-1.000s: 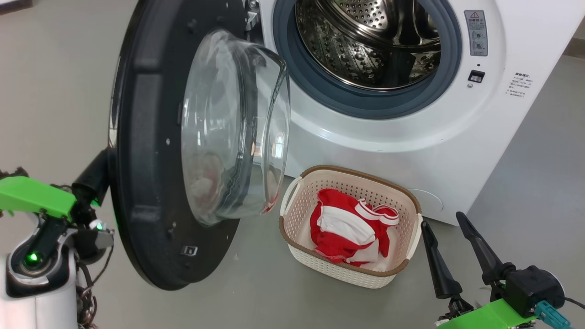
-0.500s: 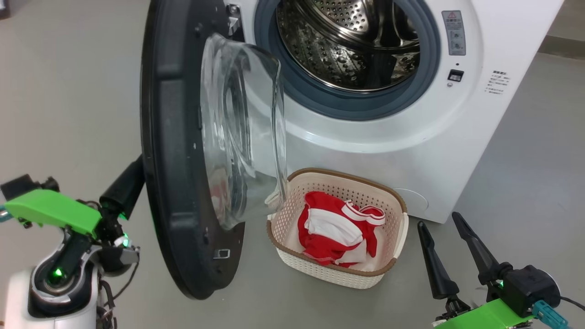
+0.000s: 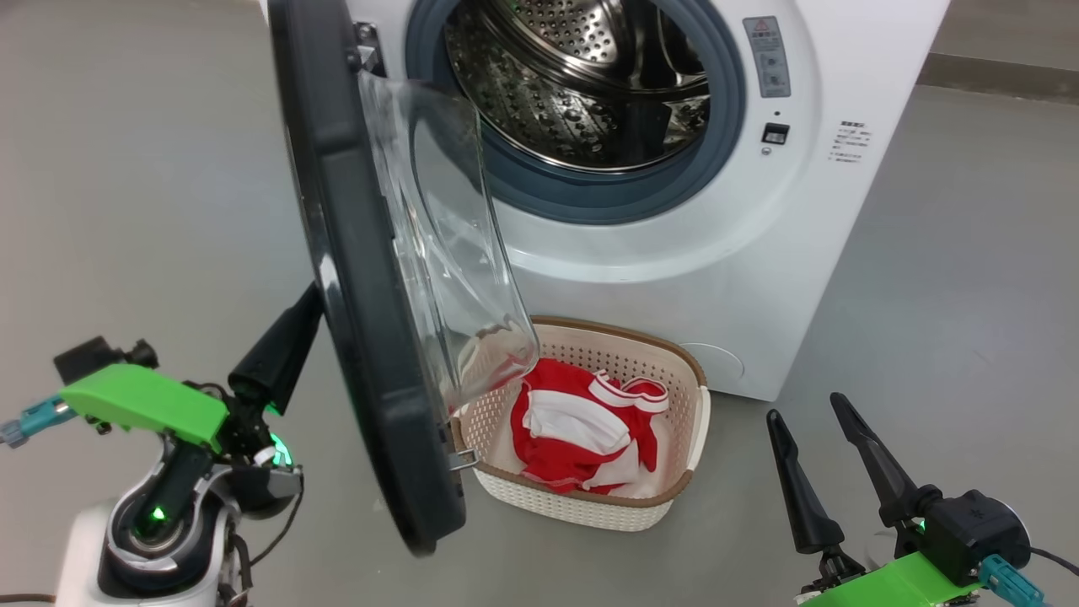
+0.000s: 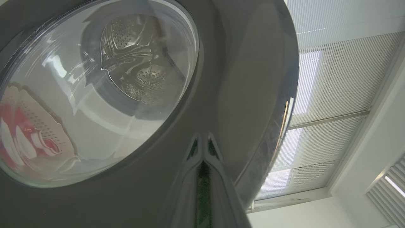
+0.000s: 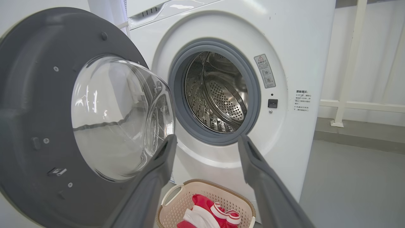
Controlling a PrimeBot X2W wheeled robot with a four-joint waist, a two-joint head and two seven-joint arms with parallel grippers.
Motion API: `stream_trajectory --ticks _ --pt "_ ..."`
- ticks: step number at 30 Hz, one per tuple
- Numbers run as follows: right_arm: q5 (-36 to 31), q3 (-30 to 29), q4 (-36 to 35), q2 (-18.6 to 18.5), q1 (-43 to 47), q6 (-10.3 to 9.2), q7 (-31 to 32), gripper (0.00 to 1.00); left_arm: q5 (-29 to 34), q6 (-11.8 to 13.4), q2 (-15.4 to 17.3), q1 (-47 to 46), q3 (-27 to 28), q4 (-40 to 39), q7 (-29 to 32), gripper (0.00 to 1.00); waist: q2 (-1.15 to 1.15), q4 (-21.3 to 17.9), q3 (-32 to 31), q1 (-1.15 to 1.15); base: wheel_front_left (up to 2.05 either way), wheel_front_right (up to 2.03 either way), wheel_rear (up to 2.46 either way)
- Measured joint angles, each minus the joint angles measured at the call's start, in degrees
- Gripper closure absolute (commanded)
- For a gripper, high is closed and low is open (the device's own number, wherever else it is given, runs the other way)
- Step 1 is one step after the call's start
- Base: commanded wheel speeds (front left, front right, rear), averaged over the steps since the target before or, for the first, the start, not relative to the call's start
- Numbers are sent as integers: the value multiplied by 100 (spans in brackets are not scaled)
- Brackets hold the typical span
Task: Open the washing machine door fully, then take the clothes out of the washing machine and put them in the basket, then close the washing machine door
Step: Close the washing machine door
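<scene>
The washing machine (image 3: 674, 278) stands with its steel drum (image 3: 573, 84) showing no clothes inside. Its black door (image 3: 362, 295) hangs nearly edge-on to me, the glass bowl (image 3: 447, 253) bulging toward the opening. My left gripper (image 3: 308, 308) is shut, its tips (image 4: 202, 137) pressed on the door's glossy outer face (image 4: 240, 79). On the floor below the opening sits the basket (image 3: 573, 506), holding the red and white clothes (image 3: 573, 430). My right gripper (image 3: 802, 405) stays open and holds nothing, to the right of the basket; in the right wrist view it (image 5: 206, 137) frames the drum (image 5: 218, 91).
Grey floor (image 3: 944, 295) spreads right of the machine and left of the door. A white railing post (image 5: 348, 63) stands against the wall behind the machine's right side. The door's lower edge (image 3: 430, 523) hangs close beside the basket's left end.
The door has swung toward the machine's opening, from facing me to almost edge-on, with my shut left gripper following behind it. The camera has shifted too. The right gripper is unchanged.
</scene>
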Motion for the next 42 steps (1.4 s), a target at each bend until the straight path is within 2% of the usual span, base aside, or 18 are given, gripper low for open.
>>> stream_trajectory --ticks 14,24,42 --pt "-4 -2 3 0 -1 0 0 0 -331 -111 -1 -1 -364 64 -401 100 0 -454 50 0 0 0 0" --pt "-5 -5 2 0 -3 0 0 0 -639 -353 1 -52 -720 309 -684 100 0 -761 95 0 0 0 0" --pt "-3 -2 -33 -3 -167 0 0 0 -1141 -616 -2 -777 -971 955 -1262 100 0 -1389 366 0 0 0 0"
